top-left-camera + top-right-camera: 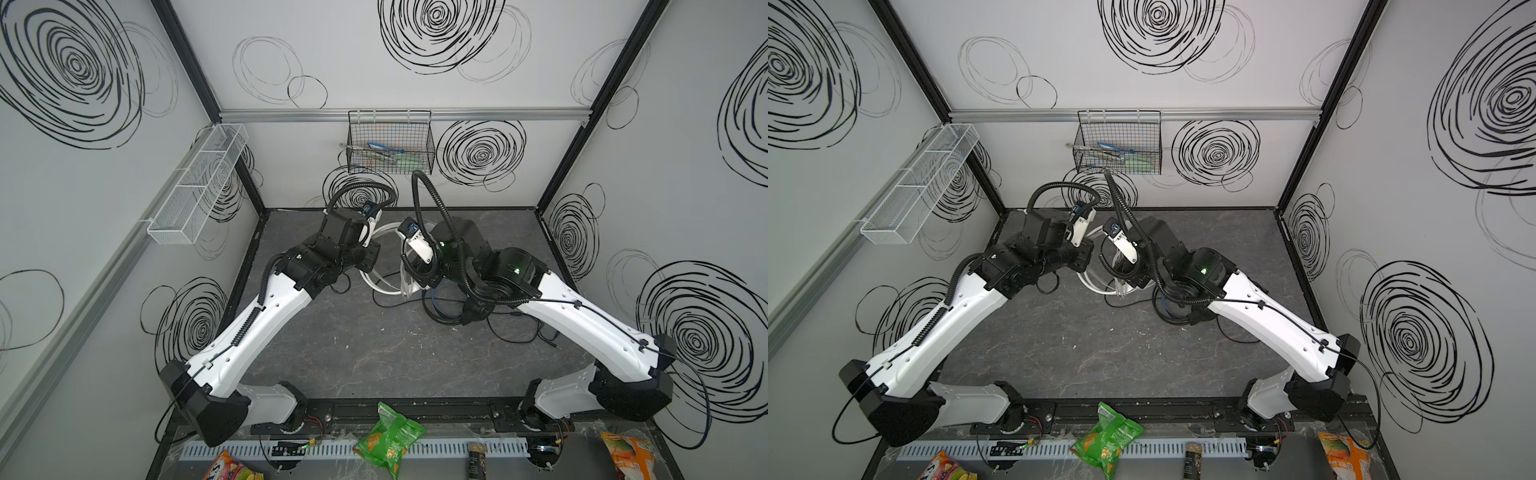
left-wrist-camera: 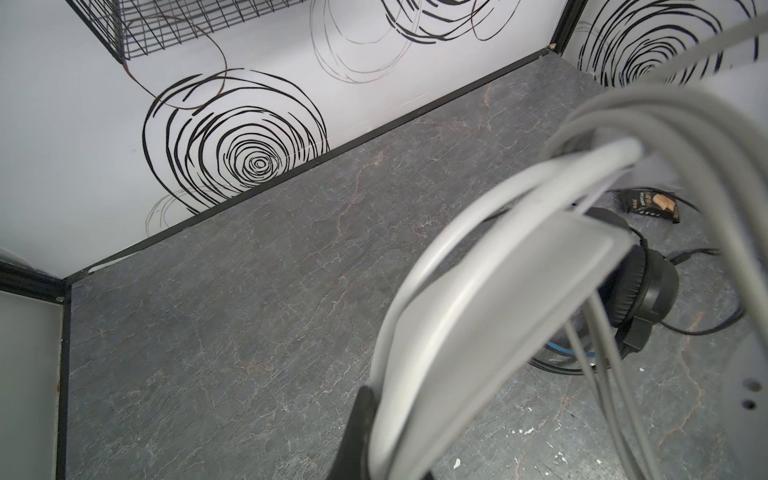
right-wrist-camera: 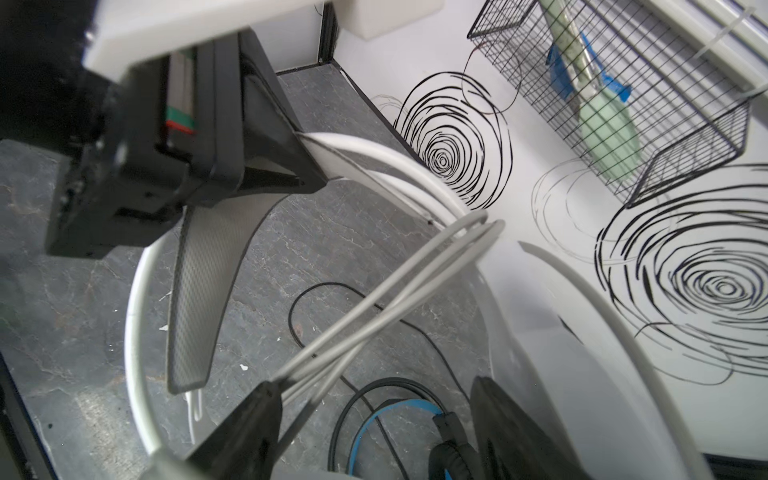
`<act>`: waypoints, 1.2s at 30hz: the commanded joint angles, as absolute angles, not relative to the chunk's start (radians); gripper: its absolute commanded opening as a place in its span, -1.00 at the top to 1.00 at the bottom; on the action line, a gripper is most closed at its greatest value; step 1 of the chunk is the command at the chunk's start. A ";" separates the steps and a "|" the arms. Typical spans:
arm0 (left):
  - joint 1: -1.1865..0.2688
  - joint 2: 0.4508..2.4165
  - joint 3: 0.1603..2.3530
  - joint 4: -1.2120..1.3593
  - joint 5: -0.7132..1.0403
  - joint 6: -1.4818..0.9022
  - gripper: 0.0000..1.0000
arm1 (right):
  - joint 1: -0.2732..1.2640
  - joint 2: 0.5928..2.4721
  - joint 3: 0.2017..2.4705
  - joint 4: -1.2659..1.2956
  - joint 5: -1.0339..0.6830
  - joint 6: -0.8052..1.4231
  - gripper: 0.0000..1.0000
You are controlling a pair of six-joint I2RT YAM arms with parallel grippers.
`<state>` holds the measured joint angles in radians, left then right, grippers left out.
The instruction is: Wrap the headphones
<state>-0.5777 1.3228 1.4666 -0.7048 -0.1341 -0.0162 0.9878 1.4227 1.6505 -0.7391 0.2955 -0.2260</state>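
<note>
My left gripper (image 1: 371, 254) is shut on the headband of the white headphones (image 2: 478, 311) and holds them lifted near the back of the table. That grip also shows in the right wrist view, on the white headband (image 3: 395, 166). Several strands of white cable (image 3: 395, 291) hang in loops over the band. My right gripper (image 3: 374, 395) is open right beside them, the strands brushing one finger (image 3: 257, 411), nothing pinched. The black headphones (image 1: 449, 307) with a blue band (image 3: 399, 411) lie on the table under the right arm, their black cable spread around them.
A black wire basket (image 1: 390, 143) with tools hangs on the back wall, close above both wrists. A white mesh basket (image 1: 199, 183) hangs on the left wall. A small dark packet (image 2: 648, 203) lies near the black headset. Snack bags (image 1: 388, 436) sit at the front edge.
</note>
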 commanded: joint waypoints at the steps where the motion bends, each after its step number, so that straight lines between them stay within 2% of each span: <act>1: -0.578 1.310 1.471 -0.698 -0.040 0.010 1.00 | 0.960 1.390 1.618 -0.700 0.338 -0.222 -0.60; 17: -0.541 1.302 1.342 -0.627 0.018 -0.009 1.00 | 0.943 1.315 1.487 -0.726 0.200 -0.172 -0.83; 27: -0.540 1.306 1.347 -0.638 0.026 -0.004 1.00 | 0.939 1.316 1.519 -0.718 0.194 -0.163 -0.84; 30: -0.540 1.303 1.345 -0.640 0.029 -0.004 1.00 | 0.928 1.322 1.530 -0.714 0.192 -0.161 -0.74; 32: -0.540 1.302 1.345 -0.638 0.031 -0.006 1.00 | 0.921 1.331 1.541 -0.719 0.179 -0.160 -0.51; 36: -0.540 1.302 1.346 -0.637 0.034 -0.009 1.00 | 0.920 1.345 1.555 -0.722 0.171 -0.150 -0.25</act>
<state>-0.5365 1.3266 1.3403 -0.6727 -0.0463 -0.0235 0.9405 1.3319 1.5177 -0.7250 0.1375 -0.1555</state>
